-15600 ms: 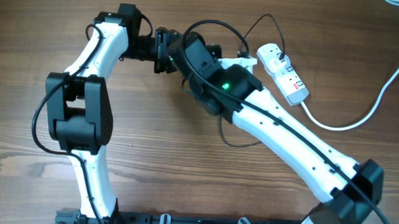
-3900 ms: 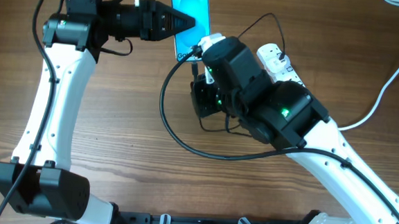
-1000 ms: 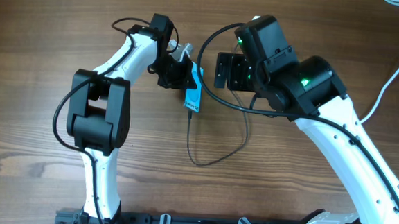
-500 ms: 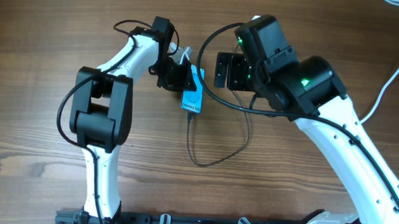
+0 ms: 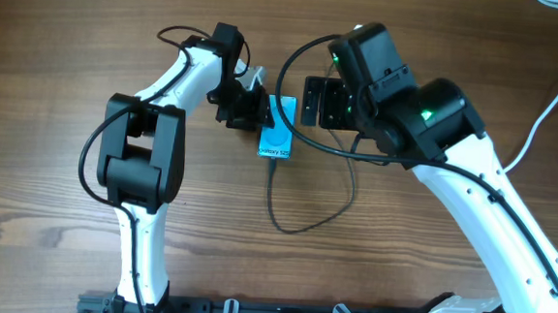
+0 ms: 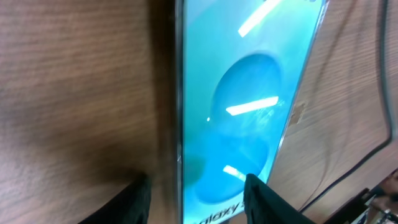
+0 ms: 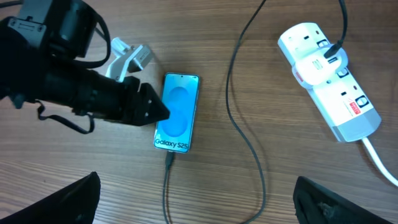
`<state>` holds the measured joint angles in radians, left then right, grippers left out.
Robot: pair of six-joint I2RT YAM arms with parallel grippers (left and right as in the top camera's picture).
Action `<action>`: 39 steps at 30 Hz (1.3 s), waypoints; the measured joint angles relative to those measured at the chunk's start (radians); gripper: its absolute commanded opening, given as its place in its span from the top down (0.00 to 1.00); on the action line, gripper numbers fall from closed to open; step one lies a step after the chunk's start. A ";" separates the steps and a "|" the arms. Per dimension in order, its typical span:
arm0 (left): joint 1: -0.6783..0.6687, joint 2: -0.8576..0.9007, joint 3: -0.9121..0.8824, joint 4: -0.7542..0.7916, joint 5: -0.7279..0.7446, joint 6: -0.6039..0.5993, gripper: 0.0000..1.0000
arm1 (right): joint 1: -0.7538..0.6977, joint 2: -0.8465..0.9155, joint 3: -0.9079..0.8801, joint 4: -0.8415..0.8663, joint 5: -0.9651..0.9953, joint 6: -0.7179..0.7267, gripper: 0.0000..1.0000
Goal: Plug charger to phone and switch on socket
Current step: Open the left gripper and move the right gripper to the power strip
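Note:
The phone (image 7: 176,112) lies flat on the table with its teal screen up, also seen in the overhead view (image 5: 277,140). The charger's dark plug (image 7: 169,159) sits at its lower short edge, and the thin black cable (image 5: 284,227) loops away over the wood. My left gripper (image 5: 254,114) is at the phone's left side, open; its fingers (image 6: 260,200) straddle the phone's long edge (image 6: 180,124) without pinching it. My right gripper (image 7: 196,182) hangs open high above the table, nothing between its fingers. The white socket (image 7: 329,81) lies to the right; in the overhead view my right arm hides it.
The thick white cord (image 5: 555,91) runs off the table's top right corner. A small white bracket (image 7: 129,59) sits beside my left wrist. Bare wood spreads in front of the phone and on the left side.
The phone has gone from being held above the table to lying flat, screen up. My left gripper has let it go. The right arm has moved sideways and up a little.

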<state>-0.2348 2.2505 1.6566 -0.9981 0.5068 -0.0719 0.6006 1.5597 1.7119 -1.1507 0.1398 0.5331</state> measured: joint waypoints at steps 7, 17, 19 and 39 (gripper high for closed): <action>0.031 -0.031 0.082 -0.174 -0.071 -0.011 0.00 | -0.242 0.051 0.000 -0.017 -0.016 -0.087 0.01; 0.050 -0.406 0.211 -0.179 -0.416 -0.019 0.00 | -0.492 0.298 0.000 0.122 -0.027 -0.154 0.00; 0.051 -0.409 0.212 -0.203 -0.476 -0.019 0.00 | -0.534 0.347 0.000 0.147 -0.027 -0.158 0.00; 0.051 -0.388 0.209 -0.211 -0.562 -0.019 0.00 | -0.624 0.517 -0.073 0.283 -0.039 -0.161 0.00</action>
<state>-0.1841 1.8626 1.8652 -1.2091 -0.0555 -0.0914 -0.0238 2.0769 1.6386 -0.8673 0.1009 0.3721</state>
